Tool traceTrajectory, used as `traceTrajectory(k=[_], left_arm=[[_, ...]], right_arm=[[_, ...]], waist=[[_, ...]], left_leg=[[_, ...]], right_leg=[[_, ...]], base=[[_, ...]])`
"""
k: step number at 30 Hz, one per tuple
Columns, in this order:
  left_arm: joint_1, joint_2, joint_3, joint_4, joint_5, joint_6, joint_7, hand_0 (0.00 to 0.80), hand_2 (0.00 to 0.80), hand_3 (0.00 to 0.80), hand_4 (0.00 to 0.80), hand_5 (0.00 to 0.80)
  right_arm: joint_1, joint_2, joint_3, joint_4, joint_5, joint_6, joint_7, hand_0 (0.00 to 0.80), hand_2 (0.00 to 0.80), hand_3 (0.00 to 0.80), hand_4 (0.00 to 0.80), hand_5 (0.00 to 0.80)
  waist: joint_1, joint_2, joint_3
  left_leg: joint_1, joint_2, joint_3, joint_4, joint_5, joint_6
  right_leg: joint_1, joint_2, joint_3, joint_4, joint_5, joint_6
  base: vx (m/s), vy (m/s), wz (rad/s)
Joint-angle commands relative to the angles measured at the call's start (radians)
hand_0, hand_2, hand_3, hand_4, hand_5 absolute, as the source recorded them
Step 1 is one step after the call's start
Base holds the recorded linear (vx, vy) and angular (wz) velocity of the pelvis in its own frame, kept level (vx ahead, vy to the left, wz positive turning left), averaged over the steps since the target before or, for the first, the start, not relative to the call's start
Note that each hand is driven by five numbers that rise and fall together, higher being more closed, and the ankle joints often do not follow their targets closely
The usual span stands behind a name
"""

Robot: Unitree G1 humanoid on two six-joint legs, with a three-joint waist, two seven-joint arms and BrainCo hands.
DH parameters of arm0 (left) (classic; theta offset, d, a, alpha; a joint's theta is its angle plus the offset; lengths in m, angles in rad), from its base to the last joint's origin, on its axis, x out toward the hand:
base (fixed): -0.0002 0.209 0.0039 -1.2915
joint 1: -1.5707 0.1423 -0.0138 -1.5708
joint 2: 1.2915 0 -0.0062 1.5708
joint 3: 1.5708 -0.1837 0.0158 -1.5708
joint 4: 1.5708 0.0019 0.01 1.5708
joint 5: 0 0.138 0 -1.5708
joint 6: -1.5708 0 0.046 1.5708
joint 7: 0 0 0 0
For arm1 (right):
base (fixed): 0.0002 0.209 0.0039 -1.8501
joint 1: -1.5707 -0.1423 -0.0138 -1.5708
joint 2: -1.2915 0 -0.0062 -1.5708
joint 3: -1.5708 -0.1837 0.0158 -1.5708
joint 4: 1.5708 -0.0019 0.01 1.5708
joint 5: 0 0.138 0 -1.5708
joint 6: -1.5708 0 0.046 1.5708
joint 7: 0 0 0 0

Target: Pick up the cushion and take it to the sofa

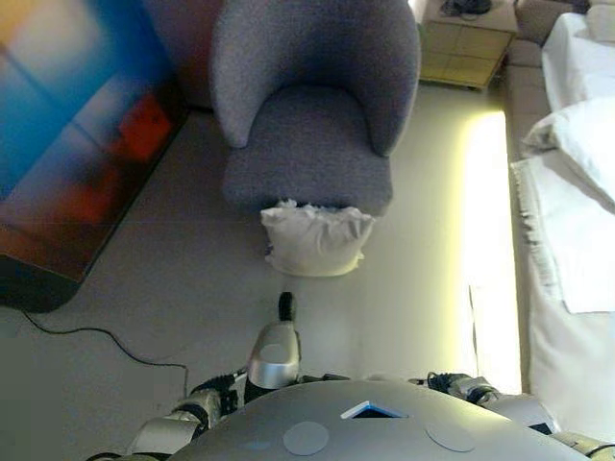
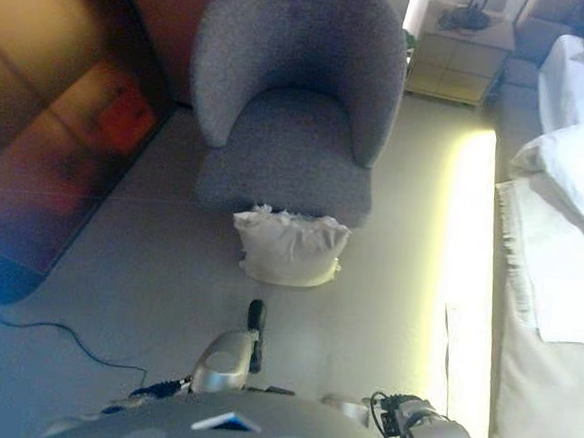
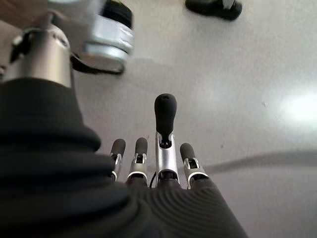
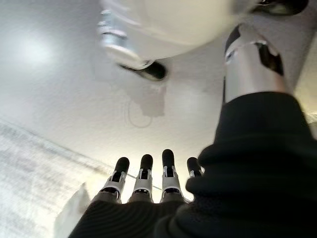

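A white, rumpled cushion (image 1: 317,242) stands on the floor, leaning against the front of a grey upholstered armchair (image 1: 312,115). It also shows in the right eye view (image 2: 288,247). My left hand (image 3: 158,168) hangs low over bare floor, its fingers relaxed and holding nothing. My right hand (image 4: 148,178) also hangs low, its fingers straight and empty. Both hands are well short of the cushion, which lies ahead of me. My grey body and parts of my arms show at the bottom of the eye views.
A bed with white bedding (image 1: 577,240) runs along the right side. A wooden nightstand (image 1: 468,43) stands at the far right, beyond the armchair. A large dark glossy panel (image 1: 67,144) stands at the left. A black cable (image 1: 96,336) lies on the floor.
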Motion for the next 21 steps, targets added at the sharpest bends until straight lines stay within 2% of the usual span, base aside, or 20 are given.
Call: traceTrajectory(k=[1,2,4,5,6,7,8,11,13,15,18,20,21], left_arm=[[-0.023,0.026,-0.009,0.015,0.087,-0.03,-0.016,0.0,0.0,0.0,0.0,0.0],[-0.038,0.036,-0.035,0.006,0.073,-0.028,-0.024,0.0,0.0,0.0,0.0,0.0],[-0.052,0.043,-0.05,-0.004,0.065,-0.032,-0.024,0.0,0.0,0.0,0.0,0.0],[-0.07,0.054,-0.066,-0.02,0.051,-0.028,-0.015,0.0,0.0,0.0,0.0,0.0],[-0.083,0.06,-0.078,-0.027,0.035,-0.019,-0.009,0.0,0.0,0.0,0.0,0.0],[-0.092,0.063,-0.085,-0.03,0.023,-0.015,-0.008,0.0,0.0,0.0,0.0,0.0],[-0.104,0.065,-0.09,-0.036,0.016,-0.005,-0.011,0.0,0.0,0.0,0.0,0.0],[-0.121,0.059,-0.081,-0.039,0.014,0.013,-0.015,0.0,0.0,0.0,0.0,0.0],[-0.125,0.053,-0.077,-0.035,0.0,0.021,-0.02,0.0,0.0,0.0,0.0,0.0],[-0.119,0.048,-0.07,-0.032,-0.005,0.017,-0.016,0.0,0.0,0.0,0.0,0.0],[-0.106,0.043,-0.062,-0.028,-0.012,0.01,-0.007,0.0,0.0,0.0,0.0,0.0],[-0.093,0.041,-0.054,-0.024,-0.028,0.006,0.003,0.0,0.0,0.0,0.0,0.0],[-0.087,0.041,-0.046,-0.02,-0.025,0.002,0.007,0.0,0.0,0.0,0.0,0.0]], right_arm=[[0.01,-0.021,-0.027,-0.025,0.028,-0.009,-0.035,0.0,0.0,0.0,0.0,0.0],[0.015,-0.018,-0.027,-0.041,0.03,-0.015,-0.048,0.0,0.0,0.0,0.0,0.0],[0.021,-0.023,-0.027,-0.057,0.047,-0.024,-0.054,0.0,0.0,0.0,0.0,0.0],[0.025,-0.027,-0.024,-0.067,0.066,-0.036,-0.05,0.0,0.0,0.0,0.0,0.0],[0.025,-0.031,-0.018,-0.07,0.085,-0.042,-0.048,0.0,0.0,0.0,0.0,0.0],[0.025,-0.03,-0.017,-0.07,0.096,-0.046,-0.049,0.0,0.0,0.0,0.0,0.0],[0.025,-0.026,-0.017,-0.072,0.113,-0.054,-0.055,0.0,0.0,0.0,0.0,0.0],[0.016,-0.019,-0.018,-0.083,0.132,-0.069,-0.074,0.0,0.0,0.0,0.0,0.0],[0.012,-0.016,-0.015,-0.087,0.136,-0.076,-0.083,0.0,0.0,0.0,0.0,0.0],[0.02,-0.017,-0.016,-0.091,0.129,-0.083,-0.086,0.0,0.0,0.0,0.0,0.0],[0.026,-0.019,-0.015,-0.09,0.087,-0.083,-0.082,0.0,0.0,0.0,0.0,0.0],[0.031,-0.021,-0.008,-0.087,0.044,-0.075,-0.085,0.0,0.0,0.0,0.0,0.0],[0.033,-0.022,-0.001,-0.088,0.025,-0.065,-0.081,0.0,0.0,0.0,0.0,0.0]], waist=[[-0.013,-0.003,-0.059],[-0.029,-0.002,-0.062],[-0.04,0.017,-0.066],[-0.066,0.02,-0.059],[-0.076,0.03,-0.059],[-0.086,0.028,-0.057],[-0.103,0.016,-0.048],[-0.129,0.029,-0.035],[-0.159,0.023,-0.015],[-0.178,0.012,-0.002],[-0.191,0.003,0.004],[-0.19,0.001,0.003],[-0.182,0.003,0.0]], left_leg=[[-0.068,0.032,-0.022,-0.015,-0.089,0.032],[-0.028,0.009,-0.029,-0.023,-0.11,0.051],[0.007,0.004,-0.05,-0.027,-0.133,0.061],[0.047,-0.017,-0.072,-0.033,-0.154,0.076],[0.061,-0.018,-0.089,-0.037,-0.164,0.081],[0.07,-0.03,-0.101,-0.039,-0.167,0.085],[0.093,-0.055,-0.115,-0.042,-0.177,0.092],[0.176,-0.052,-0.125,-0.052,-0.218,0.087],[0.241,-0.065,-0.144,-0.071,-0.251,0.078],[0.29,-0.066,-0.153,-0.086,-0.277,0.062],[0.325,-0.059,-0.155,-0.093,-0.3,0.049],[0.34,-0.051,-0.154,-0.093,-0.31,0.042],[0.344,-0.042,-0.147,-0.092,-0.311,0.034]], right_leg=[[0.072,-0.019,-0.09,0.272,0.316,0.113],[-0.004,-0.049,-0.107,0.408,0.409,0.122],[-0.089,-0.057,-0.106,0.49,0.449,0.113],[-0.168,-0.027,-0.095,0.557,0.433,0.098],[-0.209,0.014,-0.092,0.556,0.415,0.086],[-0.228,0.035,-0.093,0.549,0.4,0.081],[-0.264,0.051,-0.119,0.513,0.366,0.078],[-0.394,0.045,-0.221,0.398,0.343,0.062],[-0.461,0.048,-0.268,0.316,0.344,0.057],[-0.477,0.005,-0.289,0.207,0.386,0.059],[-0.467,-0.021,-0.287,0.106,0.412,0.065],[-0.446,-0.031,-0.289,0.069,0.409,0.064],[-0.422,-0.031,-0.31,0.042,0.383,0.058]], base=[[0.424,0.281,-0.42],[0.483,0.286,-0.1],[0.42,0.219,0.1],[0.379,0.146,0.32],[0.413,0.117,0.34],[0.373,0.042,0.45],[0.348,0.019,0.43],[0.295,-0.026,0.26],[0.285,-0.056,0.01],[0.289,-0.066,0.22],[0.252,-0.067,0.38],[0.288,-0.076,0.19],[0.244,-0.089,0.01]])
